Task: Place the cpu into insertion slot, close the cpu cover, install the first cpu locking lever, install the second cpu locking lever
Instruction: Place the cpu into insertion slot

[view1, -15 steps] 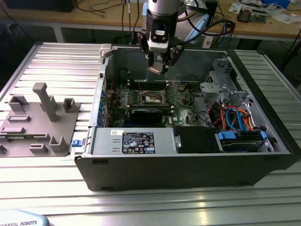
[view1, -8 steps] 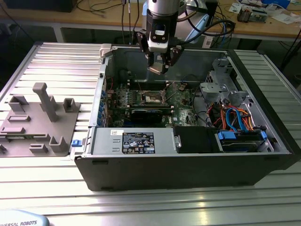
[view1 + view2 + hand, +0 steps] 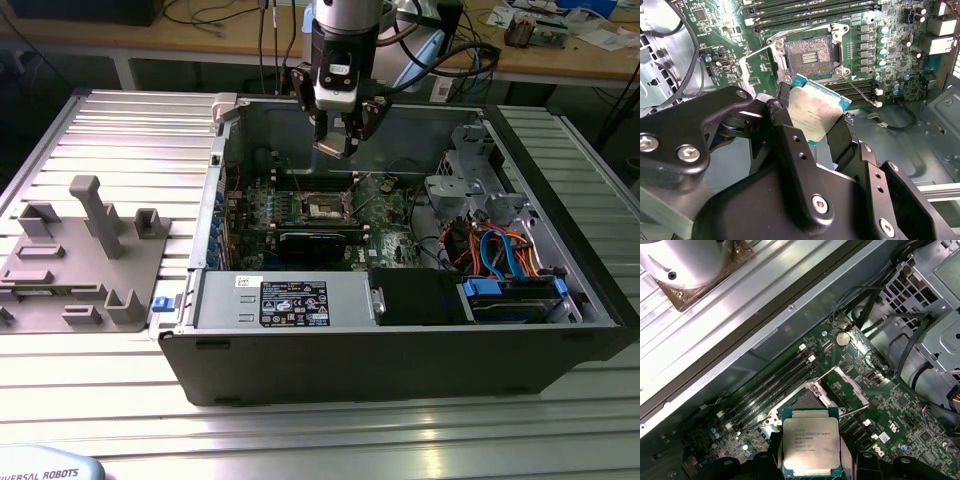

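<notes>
The pincer hung over the back half of an open computer case that lay on its side on a ribbed metal table. It was pinching the chip by two opposite edges. In the second wrist view the black fingers pressed against the chip from either side, and its silvery-grey top with a blue-green border sat tilted between them. In the first wrist view the chip faced the camera with its printed metal top.

The chip was in the air above the green circuit board and touched nothing but the fingers. The socket lay below it on the board, apart from the chip, with its dark square of contacts uncovered inside the metal rim. In the exterior view the socket sat in the middle of the board, below the pincer and slightly nearer the camera. The cover frame was swung up and off the socket, standing just beside it with the board showing through its square window. Long black memory slots ran beside the socket.

On the table toward the exterior view's left, right beside the case, stood a grey moulded holder.
</notes>
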`<state>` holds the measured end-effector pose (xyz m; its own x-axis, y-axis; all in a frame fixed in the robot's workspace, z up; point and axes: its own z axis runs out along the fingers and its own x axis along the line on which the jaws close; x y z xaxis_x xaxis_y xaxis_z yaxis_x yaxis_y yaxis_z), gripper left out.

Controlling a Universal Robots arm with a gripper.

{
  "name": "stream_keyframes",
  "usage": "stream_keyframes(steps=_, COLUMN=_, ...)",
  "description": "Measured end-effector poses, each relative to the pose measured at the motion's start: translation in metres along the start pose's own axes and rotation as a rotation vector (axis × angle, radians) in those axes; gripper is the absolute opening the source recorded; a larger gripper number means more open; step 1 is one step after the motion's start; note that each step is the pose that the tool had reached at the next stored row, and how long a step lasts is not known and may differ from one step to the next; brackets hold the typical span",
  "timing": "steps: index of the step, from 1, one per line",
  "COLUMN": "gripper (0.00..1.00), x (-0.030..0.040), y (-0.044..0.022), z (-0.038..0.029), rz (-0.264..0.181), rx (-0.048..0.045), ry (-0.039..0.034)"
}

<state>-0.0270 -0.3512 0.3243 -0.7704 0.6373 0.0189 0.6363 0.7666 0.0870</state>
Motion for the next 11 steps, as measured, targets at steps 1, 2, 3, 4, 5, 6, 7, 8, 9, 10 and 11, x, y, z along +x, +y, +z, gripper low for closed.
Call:
stream_keyframes(steps=1, gripper=0.54, x=0.0, y=0.0, z=0.0001, rz=0.002, rx=-0.0001, ry=-0.0001)
stream_keyframes(steps=2, gripper=0.54, x=0.0, y=0.0, z=0.0001, rz=0.004, rx=0.0, ry=-0.0004)
stream_keyframes(steps=3, gripper=0.54, x=0.0, y=0.0, z=0.0001, rz=0.008, rx=0.0, ry=-0.0008)
stream_keyframes(steps=4, gripper=0.54, x=0.0, y=0.0, z=0.0002, rz=0.01, rx=0.0001, ry=-0.0011)
stream_keyframes(steps=5, gripper=0.54, x=0.0, y=0.0, z=0.0002, rz=0.014, rx=0.0001, ry=-0.0016)
stream_keyframes(steps=6, gripper=0.54, x=0.0, y=0.0, z=0.0003, rz=0.019, rx=0.0003, ry=-0.0021)
stream_keyframes(steps=7, gripper=0.54, x=0.0, y=0.0, z=0.0004, rz=0.023, rx=0.0004, ry=-0.0027)
stream_keyframes(steps=8, gripper=0.54, x=0.0, y=0.0, z=0.0004, rz=0.027, rx=0.0007, ry=-0.0033)
stream_keyframes(steps=9, gripper=0.54, x=0.0, y=0.0, z=0.0004, rz=0.03, rx=0.0009, ry=-0.0038)
stream_keyframes(steps=10, gripper=0.54, x=0.0, y=0.0, z=0.0005, rz=0.032, rx=0.0011, ry=-0.0042)
stream_keyframes(steps=11, gripper=0.54, x=0.0, y=0.0, z=0.0005, rz=0.035, rx=0.0013, ry=-0.0048)
